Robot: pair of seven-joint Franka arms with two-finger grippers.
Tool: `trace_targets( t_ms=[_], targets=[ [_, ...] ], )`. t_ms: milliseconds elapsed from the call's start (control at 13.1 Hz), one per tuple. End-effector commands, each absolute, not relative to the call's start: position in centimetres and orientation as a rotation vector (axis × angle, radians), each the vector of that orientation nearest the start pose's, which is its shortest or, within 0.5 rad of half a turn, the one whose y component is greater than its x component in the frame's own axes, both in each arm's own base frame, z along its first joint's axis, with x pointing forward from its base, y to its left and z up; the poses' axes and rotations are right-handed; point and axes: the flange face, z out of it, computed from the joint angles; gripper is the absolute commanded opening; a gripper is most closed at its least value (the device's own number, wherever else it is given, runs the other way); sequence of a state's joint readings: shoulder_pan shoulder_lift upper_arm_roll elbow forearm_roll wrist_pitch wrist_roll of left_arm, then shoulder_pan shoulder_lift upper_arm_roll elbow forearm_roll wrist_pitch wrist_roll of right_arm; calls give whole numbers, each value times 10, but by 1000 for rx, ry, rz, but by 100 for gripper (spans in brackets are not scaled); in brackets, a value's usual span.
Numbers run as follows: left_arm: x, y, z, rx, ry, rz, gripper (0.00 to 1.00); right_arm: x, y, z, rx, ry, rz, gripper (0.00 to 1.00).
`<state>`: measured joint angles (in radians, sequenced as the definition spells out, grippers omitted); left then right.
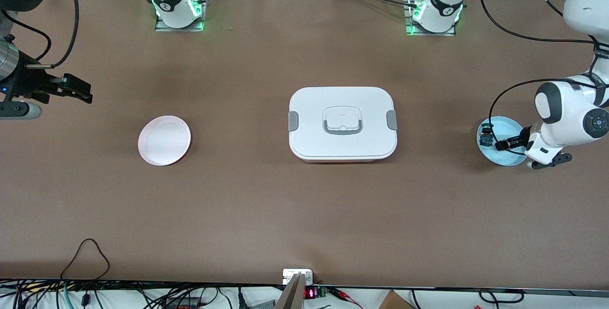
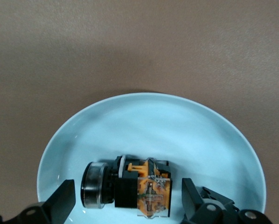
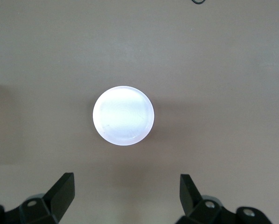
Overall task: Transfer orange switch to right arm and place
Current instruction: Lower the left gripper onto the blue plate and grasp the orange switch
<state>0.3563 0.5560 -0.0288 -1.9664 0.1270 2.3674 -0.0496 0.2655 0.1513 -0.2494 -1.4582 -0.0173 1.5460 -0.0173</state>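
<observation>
L gripper [image 2: 126,203] astride orange switch [image 2: 142,189]

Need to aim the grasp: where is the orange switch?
The small black-and-orange push-button switch lies in the pale blue round plate at the left arm's table end.

Both arms have glossy white shells with dark grey joint caps. At the top of the front view, the two white bases sit on metal plates, each ringed with a black band and glowing green. The left arm [image 1: 566,114], at the right edge of the frame, trails looping black cables. The right arm [image 1: 14,23], at the upper left of the frame, shows a silver metal wrist ring, a small blue light and black cabling.
</observation>
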Motion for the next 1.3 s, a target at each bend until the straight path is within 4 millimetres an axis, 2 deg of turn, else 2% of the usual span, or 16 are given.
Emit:
trace_targets(
  t_ms=[0, 76, 229, 305, 382, 458, 687, 840, 1069, 1145, 1222],
  targets=[
    [565, 197, 172, -3052, -386, 240, 100, 595, 19, 596, -3185, -71, 79, 100],
    [564, 196, 171, -3051, -384, 256, 95, 595, 19, 597, -3183, -73, 77, 100],
    [560, 196, 172, -3052, -366, 306, 72, 595, 18, 598, -3180, -88, 75, 100],
    [560, 196, 175, -3056, -333, 324, 55, 595, 18, 596, -3178, -86, 74, 100],
    [556, 195, 174, -3061, -303, 379, 31, 595, 18, 596, -3176, -78, 77, 100],
    [557, 194, 177, -3061, -285, 412, 17, 595, 18, 596, -3177, -69, 76, 100],
    [580, 192, 227, -3057, -255, 350, 18, 596, 18, 596, -3177, -69, 76, 100],
    [593, 178, 256, -3065, -168, 404, 18, 596, 18, 596, -3180, -66, 76, 100],
    [610, 155, 302, -3094, 157, 552, 17, 595, 17, 595, -3175, -61, 91, 100],
    [613, 140, 310, -3109, 289, 594, 16, 595, 17, 595, -3176, -59, 81, 100],
    [617, 111, 318, -3120, 460, 620, 15, 595, 16, 595, -3175, -54, 88, 100]
  ],
)
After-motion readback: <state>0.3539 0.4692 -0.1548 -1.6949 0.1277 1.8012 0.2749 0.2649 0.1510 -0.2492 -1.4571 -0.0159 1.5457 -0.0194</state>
